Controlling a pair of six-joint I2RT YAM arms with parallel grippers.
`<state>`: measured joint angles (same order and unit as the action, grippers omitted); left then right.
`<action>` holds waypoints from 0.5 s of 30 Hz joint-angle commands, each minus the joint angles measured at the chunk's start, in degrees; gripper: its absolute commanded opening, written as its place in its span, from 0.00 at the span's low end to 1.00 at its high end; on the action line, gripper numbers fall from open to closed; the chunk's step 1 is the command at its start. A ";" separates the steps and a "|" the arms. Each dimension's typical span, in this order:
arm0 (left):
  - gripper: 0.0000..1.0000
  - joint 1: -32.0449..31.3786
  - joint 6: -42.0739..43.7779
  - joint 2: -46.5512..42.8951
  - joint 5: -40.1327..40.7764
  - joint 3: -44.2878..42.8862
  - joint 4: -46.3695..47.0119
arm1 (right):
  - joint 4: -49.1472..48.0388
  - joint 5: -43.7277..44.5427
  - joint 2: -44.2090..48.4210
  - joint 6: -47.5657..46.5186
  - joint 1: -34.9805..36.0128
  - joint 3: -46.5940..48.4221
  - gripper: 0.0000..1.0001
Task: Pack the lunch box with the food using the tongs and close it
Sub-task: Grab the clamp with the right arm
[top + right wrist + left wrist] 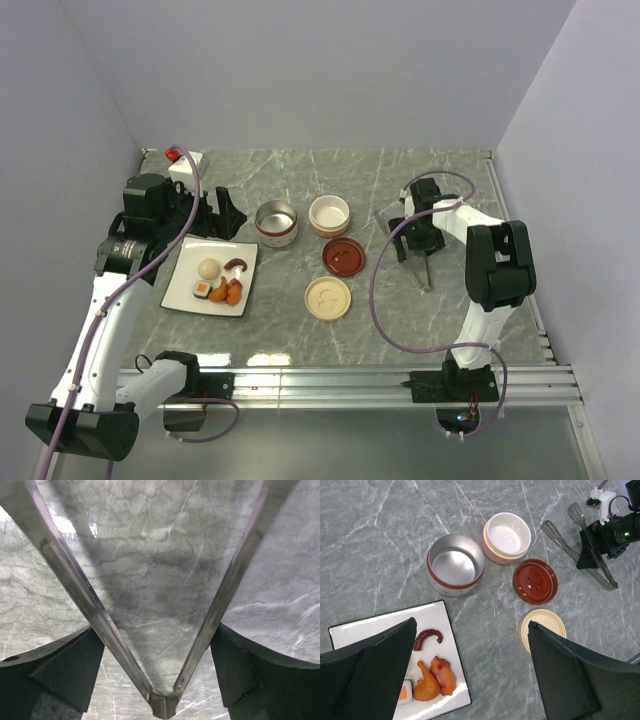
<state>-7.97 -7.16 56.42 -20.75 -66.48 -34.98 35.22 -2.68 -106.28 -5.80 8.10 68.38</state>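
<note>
Right fingers [60, 675] straddle the tongs [95, 610], wide, unclamped; left fingers [370, 670] gape empty. Squeeze unevenly and you may skid them across the worktop [160, 555].

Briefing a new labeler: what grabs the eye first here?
Silver tongs fill the right wrist view as a V, their arms between the fingers of the right gripper, on the right side. On the left, a white plate carries the food; between them sit a steel bowl, a cream bowl, a red lid and a cream lid.

Silver tongs [100, 615] — a narrow V — lie inside the spread claw [155, 667].
</note>
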 commanded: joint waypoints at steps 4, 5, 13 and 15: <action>0.99 -0.21 0.30 -0.52 -1.31 -0.49 0.71 | -1.21 1.01 -1.57 0.00 -0.45 0.18 0.72; 0.99 -0.21 0.39 -0.35 -1.39 -0.67 0.44 | -1.03 -0.38 -0.52 -0.17 -0.54 0.00 0.67; 1.00 -0.21 0.92 -0.35 -1.75 -1.37 -0.44 | 2.65 -6.11 9.15 -1.58 -1.15 0.35 0.57; 0.99 -0.21 1.27 -0.26 -2.54 -1.46 -0.70 | 4.23 -7.95 11.79 -1.84 -1.33 0.96 0.56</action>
<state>-7.97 -6.76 56.47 -21.41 -66.50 -35.40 37.41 -7.09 -101.21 -6.50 7.35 67.96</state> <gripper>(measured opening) 0.995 0.568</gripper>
